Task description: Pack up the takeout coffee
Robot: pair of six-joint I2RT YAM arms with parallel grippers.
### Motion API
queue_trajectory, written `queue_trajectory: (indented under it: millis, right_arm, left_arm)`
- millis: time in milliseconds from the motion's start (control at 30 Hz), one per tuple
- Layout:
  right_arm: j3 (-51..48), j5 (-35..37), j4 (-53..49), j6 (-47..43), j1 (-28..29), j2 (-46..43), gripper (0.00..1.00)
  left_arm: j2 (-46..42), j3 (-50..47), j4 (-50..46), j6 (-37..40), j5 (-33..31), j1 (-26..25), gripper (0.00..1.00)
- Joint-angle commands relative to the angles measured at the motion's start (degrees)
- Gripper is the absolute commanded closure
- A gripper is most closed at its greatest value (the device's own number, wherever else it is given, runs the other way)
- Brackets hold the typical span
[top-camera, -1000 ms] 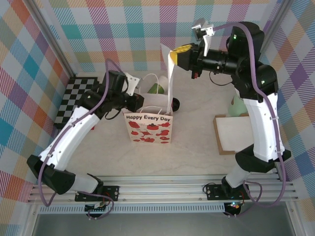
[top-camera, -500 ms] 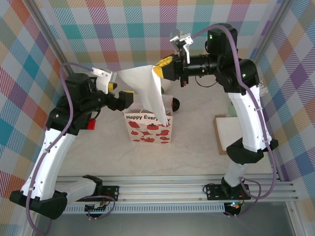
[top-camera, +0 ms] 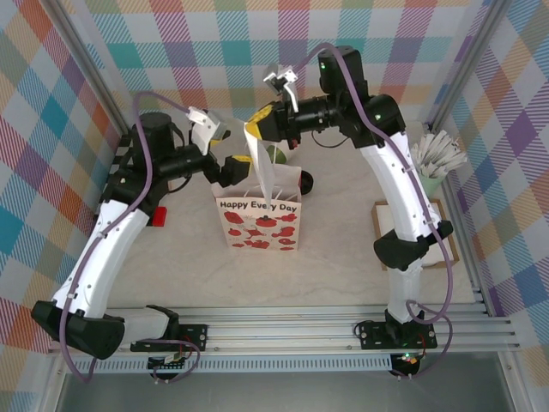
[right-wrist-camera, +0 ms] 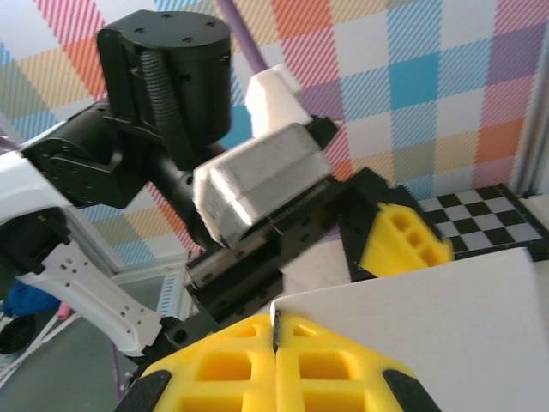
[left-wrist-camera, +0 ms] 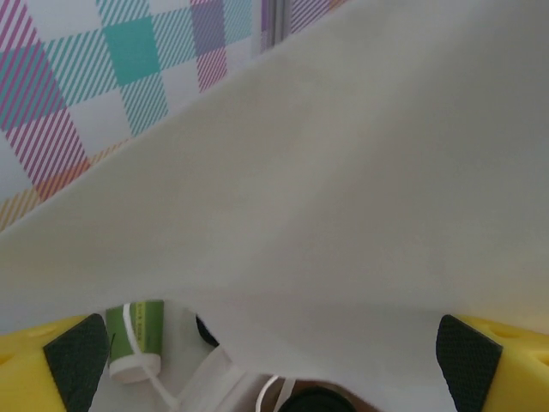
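Pinching the top edge of a large white paper sheet (top-camera: 265, 167) between closed yellow fingers, the right gripper (top-camera: 257, 126) holds it up so that it hangs straight below the tool. The sheet's lower end reaches the open top of the white paper gift bag (top-camera: 257, 225), which is printed with red fruit and "Happy Every Day". In the right wrist view the two fingers of the right gripper (right-wrist-camera: 276, 333) meet on the sheet's edge, with the sheet (right-wrist-camera: 429, 330) spreading to the right of them.

The left gripper (top-camera: 228, 152) hangs just left of the sheet with its jaws spread wide, holding nothing. In its own view the sheet (left-wrist-camera: 343, 206) drapes across in front of the open fingers (left-wrist-camera: 77, 360).

Below the sheet, toward the left finger, stands a green paper cup with a white rim (left-wrist-camera: 137, 336). From above it sits just beyond the sheet (top-camera: 276, 155), below the right gripper.

The takeout coffee, a small green paper cup with a round black plastic lid, seems to be the black round top (top-camera: 305, 182) on the table below and right of the right gripper, by the bag's far right corner. The bag hides its body, so I cannot be sure.
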Motion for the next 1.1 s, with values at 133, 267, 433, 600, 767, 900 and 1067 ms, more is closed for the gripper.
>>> queue_trajectory:
  millis: [133,267,433,600,767,900,1067]
  right_arm:
    - [2.3,-5.3,0.6,0.0,2.5,1.3,1.00]
    - [2.3,-5.2,2.6,0.4,2.9,1.3,1.00]
    - [2.3,-3.2,2.8,0.9,3.0,3.1,1.00]
    - [2.3,1.2,-0.6,-1.5,3.0,4.5,1.00]
    - [2.3,-1.0,-2.2,-1.7,3.3,5.2,1.00]
    - [2.3,-5.1,1.6,0.9,4.3,5.0,1.00]
    - [2.3,-7.1,6.0,2.3,5.2,4.9,1.00]
  left_arm:
    - [2.5,4.1,3.8,3.8,12.4,-1.9,0.00]
    - [2.4,5.3,-2.2,8.1,17.7,-1.9,0.07]
    - [0.3,3.4,1.4,5.4,23.4,-1.9,0.08]
    - [-4.8,-3.0,12.0,0.9,20.1,-1.3,0.04]
    - [-4.6,-3.7,13.2,-1.1,16.4,-1.2,0.05]
    - [-1.4,-1.2,10.4,-1.1,16.3,-1.2,0.14]
    - [-0.6,-1.9,12.0,-2.1,16.3,-1.2,0.28]
